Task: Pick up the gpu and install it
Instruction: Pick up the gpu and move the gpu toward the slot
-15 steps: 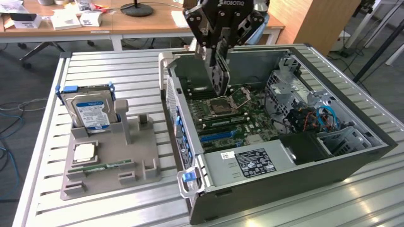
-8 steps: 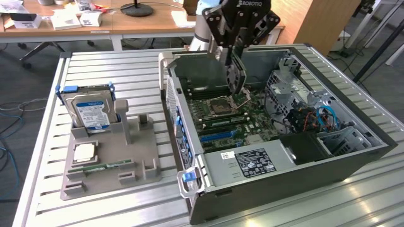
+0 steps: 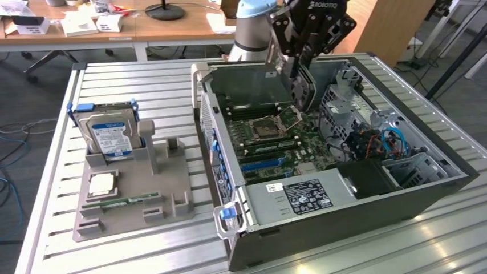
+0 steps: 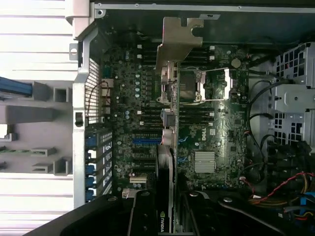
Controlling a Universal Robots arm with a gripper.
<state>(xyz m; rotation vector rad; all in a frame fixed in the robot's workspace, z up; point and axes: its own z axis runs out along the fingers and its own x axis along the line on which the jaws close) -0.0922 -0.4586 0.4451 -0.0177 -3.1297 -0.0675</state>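
One gpu (image 3: 304,94) was clamped in gripper (image 3: 297,65), hung on edge above motherboard (image 3: 274,142) inside open computer case (image 3: 426,188), silver bracket (image 4: 178,42) at end away from gripper. Card was not seated. Judged requirement: firm grip, connector edge square to expansion slot, bracket clear of case frame.

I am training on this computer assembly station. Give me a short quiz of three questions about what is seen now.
1. True or false: the gripper holds the graphics card over the open computer case.
2. Where does the hard drive stand? A in the case; B in the grey holder; C on the wooden desk.
3. Fill in: the green memory stick lies ___ the case.
Key: 1 true; 2 B; 3 outside.
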